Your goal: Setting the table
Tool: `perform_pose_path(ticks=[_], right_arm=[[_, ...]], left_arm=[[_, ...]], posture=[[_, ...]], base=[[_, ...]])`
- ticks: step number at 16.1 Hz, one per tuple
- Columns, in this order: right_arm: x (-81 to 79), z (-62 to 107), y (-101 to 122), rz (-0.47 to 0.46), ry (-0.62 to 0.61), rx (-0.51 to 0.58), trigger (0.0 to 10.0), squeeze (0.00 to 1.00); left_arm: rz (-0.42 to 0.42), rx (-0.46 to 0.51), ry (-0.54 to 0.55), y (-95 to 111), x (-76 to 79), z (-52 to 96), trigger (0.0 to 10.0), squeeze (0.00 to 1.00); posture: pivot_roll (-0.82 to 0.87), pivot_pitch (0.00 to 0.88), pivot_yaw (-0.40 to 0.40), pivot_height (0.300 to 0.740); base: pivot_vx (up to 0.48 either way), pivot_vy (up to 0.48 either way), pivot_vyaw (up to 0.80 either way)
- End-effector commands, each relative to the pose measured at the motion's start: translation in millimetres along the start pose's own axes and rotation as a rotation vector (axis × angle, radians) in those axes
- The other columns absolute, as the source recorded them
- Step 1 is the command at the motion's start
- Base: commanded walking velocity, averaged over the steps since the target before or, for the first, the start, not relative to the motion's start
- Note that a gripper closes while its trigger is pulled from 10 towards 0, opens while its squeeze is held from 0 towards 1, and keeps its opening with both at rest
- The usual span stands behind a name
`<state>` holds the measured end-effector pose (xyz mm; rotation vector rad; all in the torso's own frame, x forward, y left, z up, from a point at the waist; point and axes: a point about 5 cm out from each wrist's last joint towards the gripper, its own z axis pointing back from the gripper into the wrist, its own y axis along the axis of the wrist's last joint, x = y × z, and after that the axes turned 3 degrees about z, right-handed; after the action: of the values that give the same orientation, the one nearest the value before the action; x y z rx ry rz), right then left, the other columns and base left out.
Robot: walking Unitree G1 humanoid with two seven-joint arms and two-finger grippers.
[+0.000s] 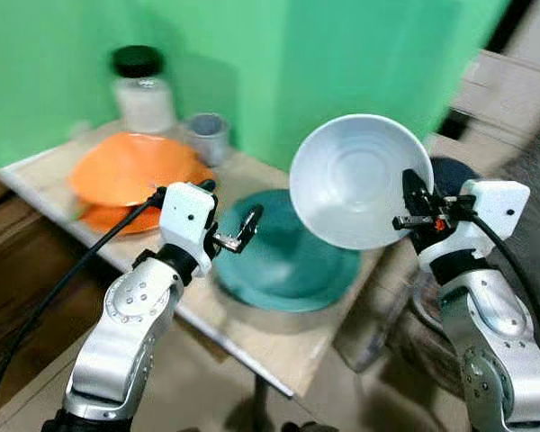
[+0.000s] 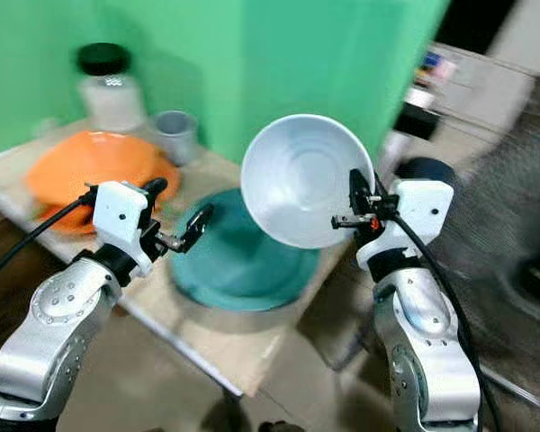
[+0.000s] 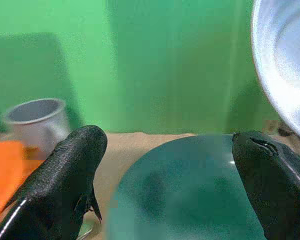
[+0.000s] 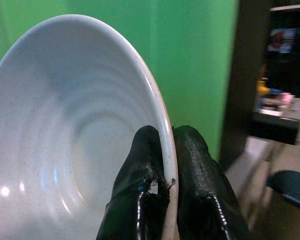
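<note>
Your right gripper point(image 4: 165, 150) pinches the empty, glossy white ceramic bowl point(image 1: 355, 180) by its rim, tilted; left gripper point(image 3: 165, 150) gapes empty above the teal plate point(image 1: 288, 261).

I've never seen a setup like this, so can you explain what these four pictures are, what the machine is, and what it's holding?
It is a walking humanoid robot with two silver arms, each ending in a pincer of two black fingers. The two wide pictures come from cameras in its head, looking down at a wooden table. The two close-ups come from cameras on its wrists.

The right pincer grips the rim of a white bowl, held up on its side in the air. The left pincer is open and holds nothing, hovering over a teal plate.

Also on the table: orange plates, a grey cup and a jar with a black lid, before a green backdrop.
</note>
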<state>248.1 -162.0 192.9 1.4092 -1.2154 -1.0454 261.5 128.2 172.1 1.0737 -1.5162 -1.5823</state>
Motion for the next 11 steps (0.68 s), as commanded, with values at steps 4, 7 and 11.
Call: perform_pose_path(ticks=[4,7,11], right_arm=[[-1.1,3.2,-7.1,-0.063,0.03,-0.039,10.0,0.0],[-7.4,7.5,-12.7,-0.058,0.048,-0.057,10.0,0.0],[-6.2,8.3,-12.3,-0.064,0.005,-0.042,10.0,0.0]], left_arm=[[-0.069,-0.034,-0.017,-7.4,1.2,10.0,10.0,0.0],[-0.058,-0.021,-0.017,-4.5,1.5,8.7,10.0,0.0],[-0.063,-0.015,0.005,-3.4,-1.9,6.1,10.0,0.0]], posture=[[-0.01,0.017,-0.095,0.74],[-0.01,0.013,-0.093,0.74],[-0.01,0.009,-0.085,0.74]], base=[[0.0,0.0,-0.8],[0.0,0.0,-0.8],[0.0,0.0,-0.8]])
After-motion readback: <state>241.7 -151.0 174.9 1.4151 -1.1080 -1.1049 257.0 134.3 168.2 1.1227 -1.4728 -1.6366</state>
